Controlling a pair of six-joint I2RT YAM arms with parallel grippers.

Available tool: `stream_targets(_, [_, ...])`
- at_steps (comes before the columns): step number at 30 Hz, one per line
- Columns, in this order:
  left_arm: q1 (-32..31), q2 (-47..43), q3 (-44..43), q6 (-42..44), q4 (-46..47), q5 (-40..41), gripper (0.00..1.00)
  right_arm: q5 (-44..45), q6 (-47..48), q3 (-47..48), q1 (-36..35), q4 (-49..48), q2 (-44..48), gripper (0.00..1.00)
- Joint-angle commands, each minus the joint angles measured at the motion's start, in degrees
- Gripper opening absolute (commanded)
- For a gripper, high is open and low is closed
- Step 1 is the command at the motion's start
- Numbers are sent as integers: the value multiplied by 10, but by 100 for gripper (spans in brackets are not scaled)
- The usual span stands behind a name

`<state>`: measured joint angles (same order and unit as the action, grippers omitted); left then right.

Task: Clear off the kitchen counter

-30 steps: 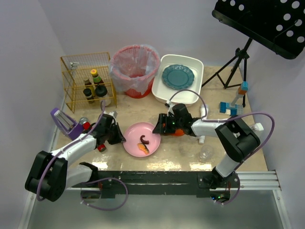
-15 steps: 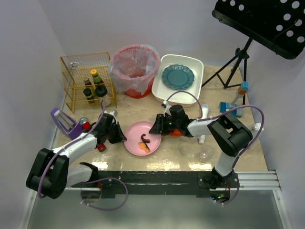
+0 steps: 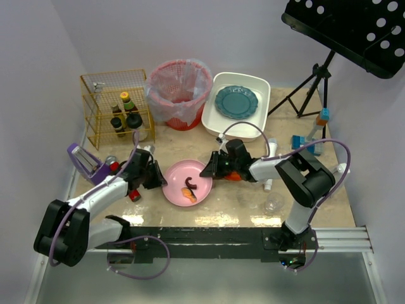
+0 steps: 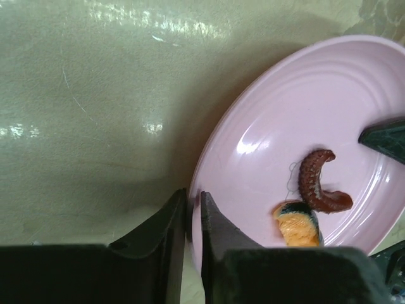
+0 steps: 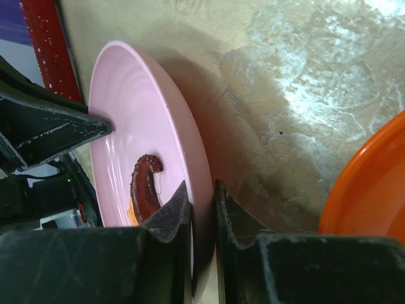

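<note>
A pink plate (image 3: pixel 177 174) lies on the kitchen counter (image 3: pixel 221 206) between the two arms. A dark red tentacle piece (image 4: pixel 316 183) and an orange food scrap (image 4: pixel 297 229) lie in it. My left gripper (image 3: pixel 159 180) is opening at the plate's left rim, one finger inside and one outside (image 4: pixel 193 202). My right gripper (image 3: pixel 209 170) is shut on the opposite rim (image 5: pixel 201 196) of the plate (image 5: pixel 120 107). An orange dish (image 5: pixel 373 183) sits under the right wrist.
At the back stand a yellow wire basket (image 3: pixel 117 107) with bottles, a red lined bin (image 3: pixel 179 92) and a white tub (image 3: pixel 218 123) holding a teal plate. A purple object (image 3: pixel 85 163) lies at the left, a clear cup (image 3: pixel 273 202) at front right, and a black tripod (image 3: pixel 310 95) at the right.
The right gripper slid left to the pink plate and closed on its right rim. The left gripper began to open at the left rim.
</note>
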<state>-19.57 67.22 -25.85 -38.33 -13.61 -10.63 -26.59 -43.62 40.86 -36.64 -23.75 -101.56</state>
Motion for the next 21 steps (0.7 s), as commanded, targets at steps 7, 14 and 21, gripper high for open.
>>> stream_targets(7, [1,-77,-89,-4,-57,68,53,-51,-31,5,3,-24,66,0])
stream_targets(14, [2,-126,-175,4,-117,123,59,-32,-22,44,7,43,120,0])
stream_targets(21, [1,-135,-236,21,-162,183,61,-34,-50,72,21,75,167,0])
